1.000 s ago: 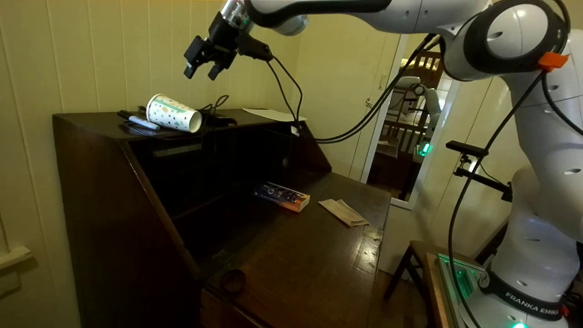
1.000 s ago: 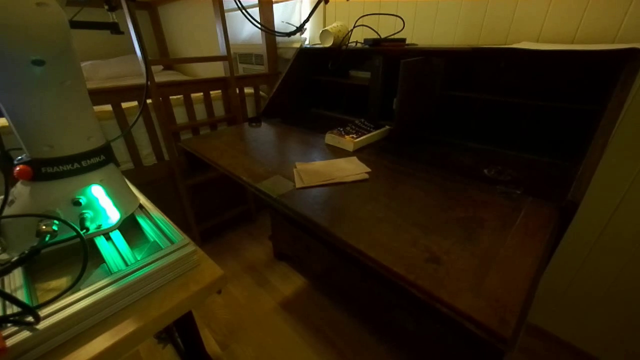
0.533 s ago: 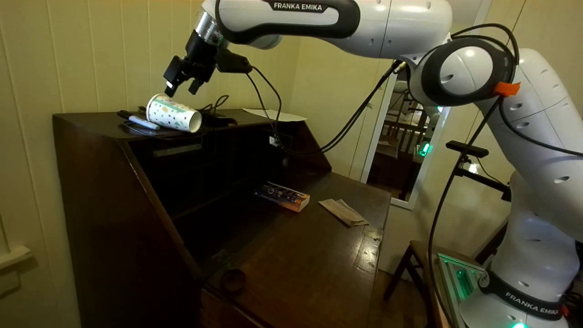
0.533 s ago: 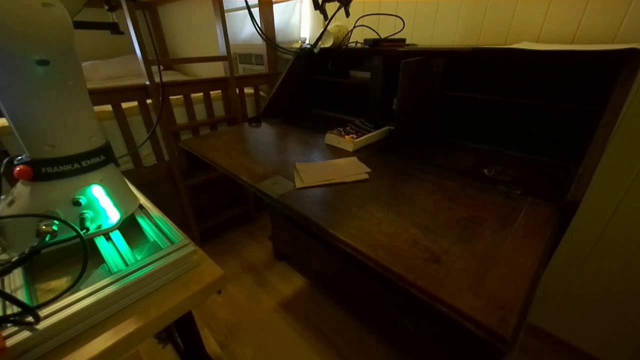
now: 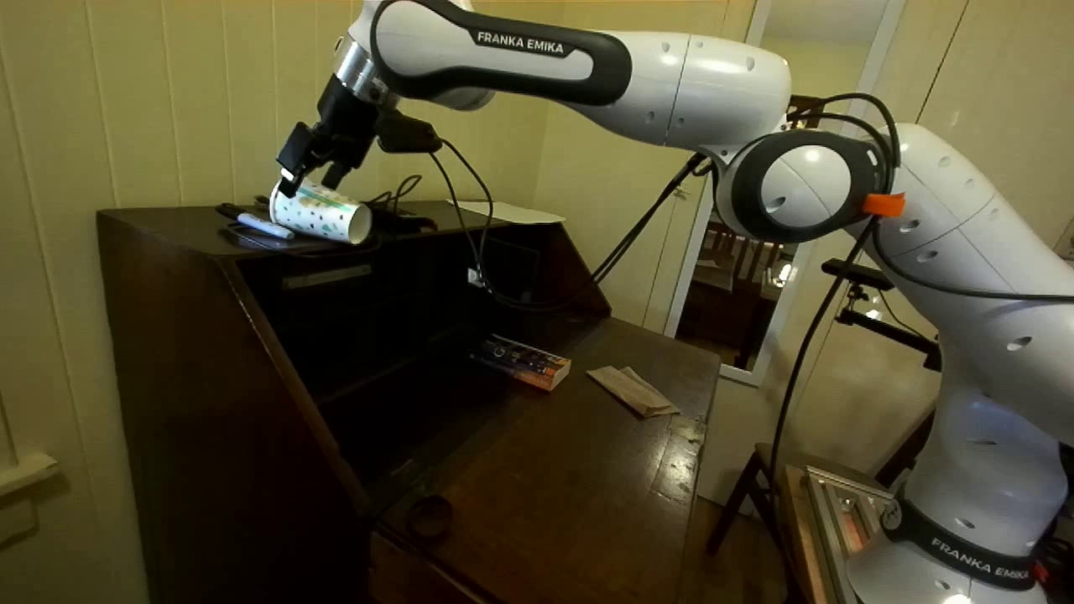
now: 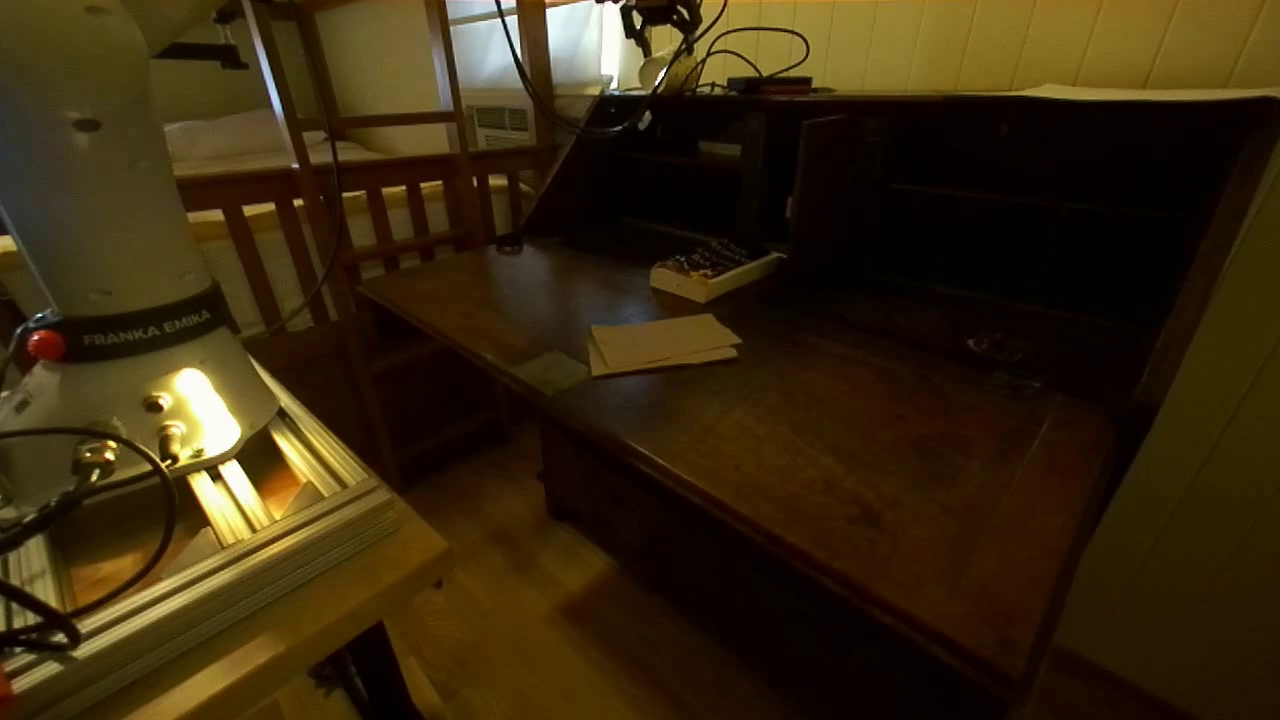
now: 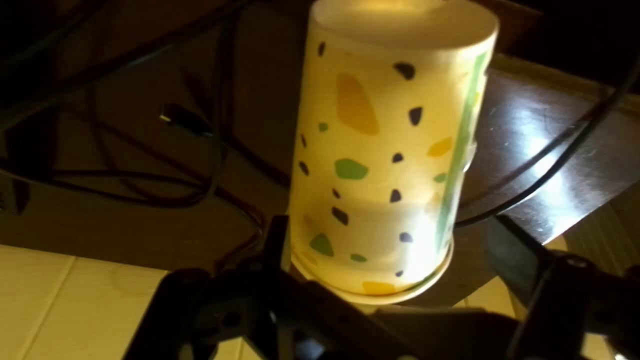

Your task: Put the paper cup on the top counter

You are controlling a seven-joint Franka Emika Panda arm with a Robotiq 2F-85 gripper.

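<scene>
The gripper [image 5: 309, 186] is parted, its fingers [image 7: 512, 255] on either side of the paper cup [image 7: 380, 150] near one end; whether either touches, I cannot tell. In an exterior view the upper edge crops the gripper [image 6: 668, 40], which partly covers the cup. The cup lies on its side on the top surface [image 5: 168, 220], beside a marker [image 5: 264, 225] and dark cables [image 7: 250, 157] hard to trace. Below, the desk interior [image 5: 403, 310] is too dark to make out; on a book [image 6: 712, 262] the lettering is blurred.
</scene>
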